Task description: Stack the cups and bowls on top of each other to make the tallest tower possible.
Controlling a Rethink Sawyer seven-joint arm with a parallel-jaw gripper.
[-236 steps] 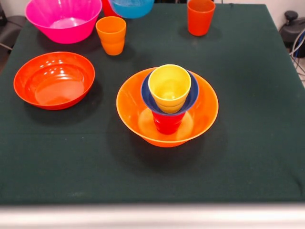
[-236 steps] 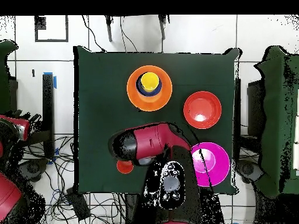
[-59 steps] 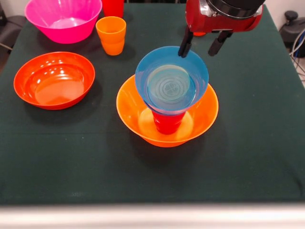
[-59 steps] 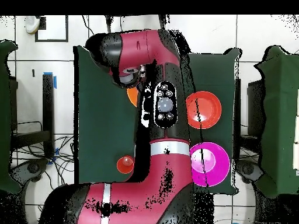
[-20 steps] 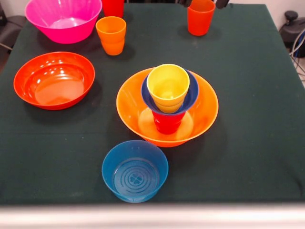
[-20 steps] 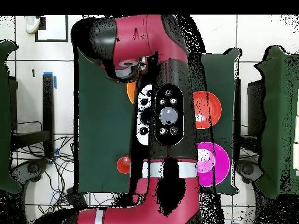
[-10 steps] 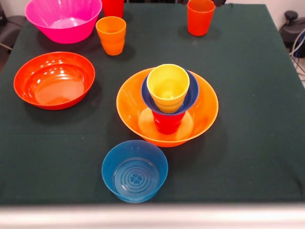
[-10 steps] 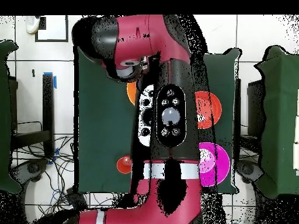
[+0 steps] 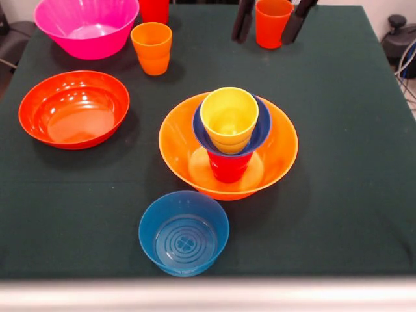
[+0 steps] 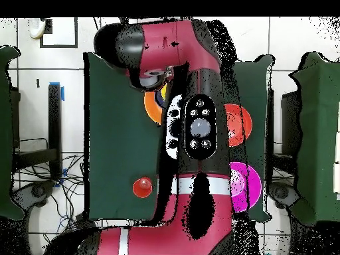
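Front view: hand spread wide, fingers flanking orange cup; no writing legible.

cups: 5 | bowls: 5 | table: 1 | gripper: 1

Looks like a robot lab — green-clothed table on tiled floor, loose cables — big red arm.

The green table carries 4 bowls: pink, orange-red, yellow-orange, light blue; plus 3 cups.
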